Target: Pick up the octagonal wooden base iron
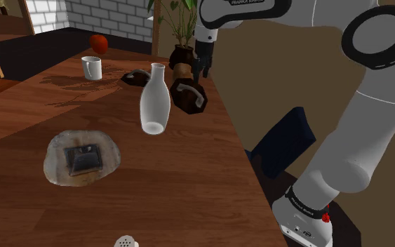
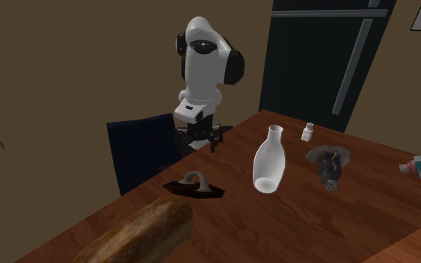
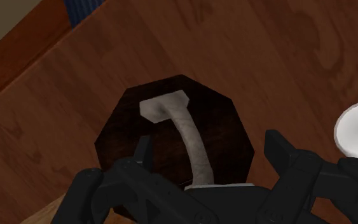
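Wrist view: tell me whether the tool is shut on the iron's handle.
No: the tool is open, its fingers apart on either side of the iron.

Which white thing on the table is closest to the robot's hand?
The tall white bottle, standing beside the dark iron under the gripper. The white mug and the little shaker sit farther away.

Wooden table [image 1: 189, 182] lies below the gripper [image 1: 203, 73]; a blue chair [image 1: 287, 140] stands near it at the table edge; potted plant [image 1: 182, 28] and white brick wall [image 1: 111, 14] rise beyond it.
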Controlling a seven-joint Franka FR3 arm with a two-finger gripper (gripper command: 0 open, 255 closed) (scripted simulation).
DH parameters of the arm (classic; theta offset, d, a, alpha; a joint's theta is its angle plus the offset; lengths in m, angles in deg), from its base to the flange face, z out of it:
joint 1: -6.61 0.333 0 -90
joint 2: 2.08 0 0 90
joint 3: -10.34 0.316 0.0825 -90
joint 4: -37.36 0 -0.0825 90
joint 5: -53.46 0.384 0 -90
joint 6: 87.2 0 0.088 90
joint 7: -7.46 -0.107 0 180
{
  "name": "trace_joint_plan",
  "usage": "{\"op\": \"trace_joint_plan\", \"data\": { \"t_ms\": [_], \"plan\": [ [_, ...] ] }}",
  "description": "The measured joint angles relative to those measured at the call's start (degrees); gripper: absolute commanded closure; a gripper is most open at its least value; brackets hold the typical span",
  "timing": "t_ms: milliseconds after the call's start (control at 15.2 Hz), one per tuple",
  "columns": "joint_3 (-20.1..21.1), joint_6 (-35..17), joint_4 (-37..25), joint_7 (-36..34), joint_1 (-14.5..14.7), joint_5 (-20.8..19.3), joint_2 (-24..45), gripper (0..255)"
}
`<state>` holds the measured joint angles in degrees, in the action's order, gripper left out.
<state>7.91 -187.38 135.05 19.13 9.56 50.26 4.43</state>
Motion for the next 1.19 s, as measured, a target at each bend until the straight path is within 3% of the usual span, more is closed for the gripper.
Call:
{"op": "trace_joint_plan", "data": {
  "t_ms": [330,792,858,1188],
  "plan": [
    [0.6,0.8,-10.9,1.6,0.5,-0.5,9.7,0],
    [0.6,-3.7,-8.0,1.6,0.5,-0.6,11.2,0],
    [0.6,-4.0,-7.7,1.5,0.5,-0.6,11.2,255],
    [0.6,-4.3,-7.4,1.5,0.5,-0.6,11.2,255]
  ]
}}
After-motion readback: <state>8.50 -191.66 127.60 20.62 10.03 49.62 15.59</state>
